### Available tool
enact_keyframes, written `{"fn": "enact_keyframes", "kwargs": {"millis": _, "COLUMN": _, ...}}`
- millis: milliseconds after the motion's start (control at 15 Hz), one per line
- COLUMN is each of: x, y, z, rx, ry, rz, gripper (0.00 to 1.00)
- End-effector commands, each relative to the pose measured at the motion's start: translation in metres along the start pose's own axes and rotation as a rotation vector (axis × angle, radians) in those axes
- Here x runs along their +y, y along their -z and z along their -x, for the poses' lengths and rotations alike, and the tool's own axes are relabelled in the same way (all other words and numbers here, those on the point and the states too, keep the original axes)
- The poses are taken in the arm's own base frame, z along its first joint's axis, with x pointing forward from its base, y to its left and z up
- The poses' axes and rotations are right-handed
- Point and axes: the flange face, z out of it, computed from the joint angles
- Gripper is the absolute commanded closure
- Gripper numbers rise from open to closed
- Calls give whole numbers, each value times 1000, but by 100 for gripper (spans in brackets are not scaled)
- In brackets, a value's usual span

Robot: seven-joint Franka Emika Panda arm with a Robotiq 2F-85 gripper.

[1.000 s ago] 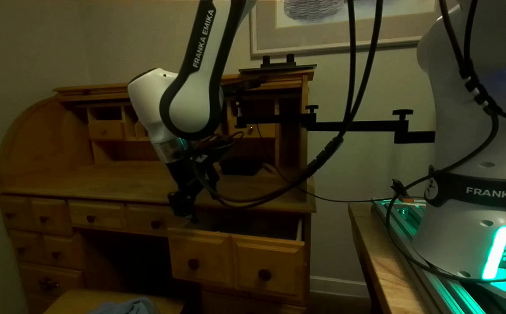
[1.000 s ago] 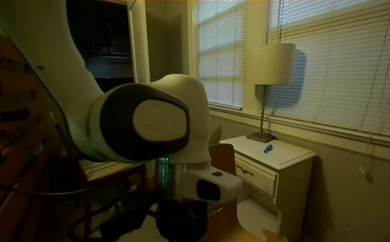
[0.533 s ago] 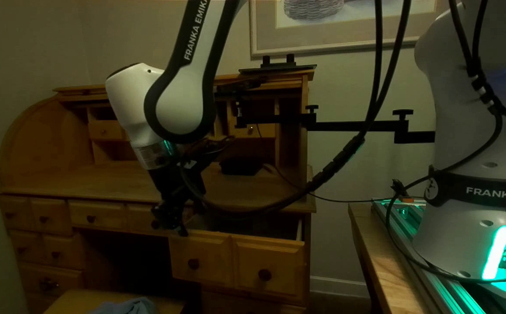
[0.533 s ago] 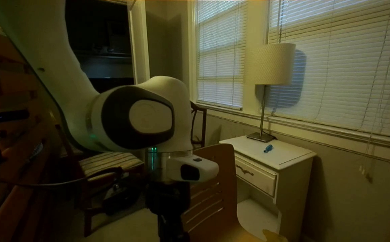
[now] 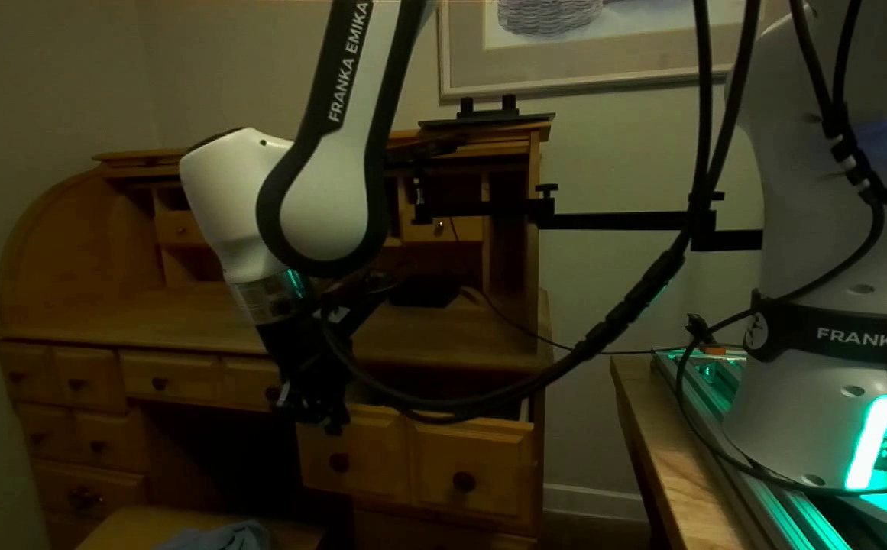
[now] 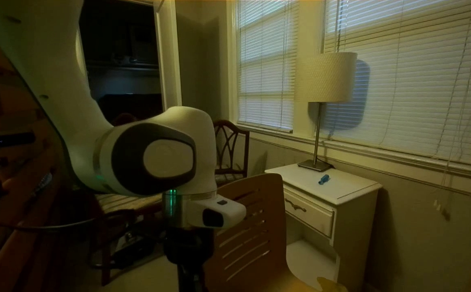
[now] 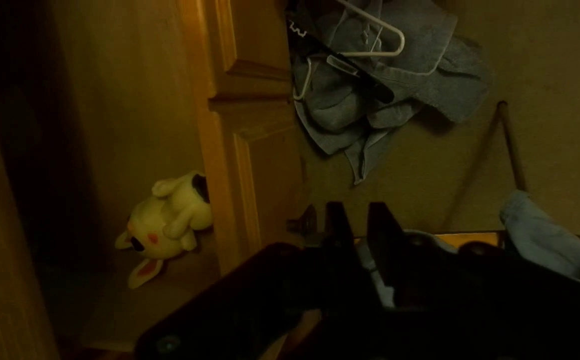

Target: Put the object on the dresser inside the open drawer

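Figurine (image 7: pixel 175 222) (pale cream-yellow, dark & reddish spots) lies tipped over inside the open drawer (image 5: pixel 412 466), right by the inner face of the drawer front (image 7: pixel 270 165); can't tell if it touches. Gripper (image 7: pixel 357 214) shows on the outer side of that front, nr a dark knob (image 7: pixel 307 222), its tips apart w/ a narrow gap btwn. Drawer front stands in the way btwn gripper & figurine. In an exterior view a thick black cable (image 5: pixel 630 312) sags across the drawer's opening, hiding part of it. Roll-top desk (image 5: pixel 69 252) behind: its tabletop (image 5: pixel 160 317) carries a dark box (image 5: pixel 426 292), & a black bracket arm (image 5: pixel 619 221) juts across the cubbyholes (image 5: pixel 485 183). Blue cloth (image 5: pixel 221 537) on a tan seat (image 5: pixel 134 525) below. Wrist view also has grey-blue clothes (image 7: pixel 334 110) w/ a white hanger (image 7: pixel 369 53). In an exterior view: slotted-back chair (image 6: pixel 263 207), white nightstand (image 6: pixel 353 235) w/ lamp (image 6: pixel 328 77) & small blue item (image 6: pixel 323 179), window blinds (image 6: pixel 414 81) beyond.
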Motion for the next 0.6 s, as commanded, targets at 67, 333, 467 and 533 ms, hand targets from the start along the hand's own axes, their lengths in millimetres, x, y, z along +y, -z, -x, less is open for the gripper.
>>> {"fn": "enact_keyframes", "kwargs": {"millis": 67, "x": -6, "y": -18, "z": 13, "rx": 3, "ry": 42, "rz": 33, "gripper": 100}}
{"fn": "enact_keyframes", "kwargs": {"millis": 333, "x": -6, "y": -30, "z": 17, "rx": 11, "ry": 77, "rz": 86, "gripper": 100}}
{"fn": "enact_keyframes", "kwargs": {"millis": 467, "x": -5, "y": -34, "z": 16, "rx": 25, "ry": 87, "rz": 111, "gripper": 100}}
{"fn": "enact_keyframes", "kwargs": {"millis": 533, "x": -3, "y": -36, "z": 15, "rx": 36, "ry": 91, "rz": 127, "gripper": 100}}
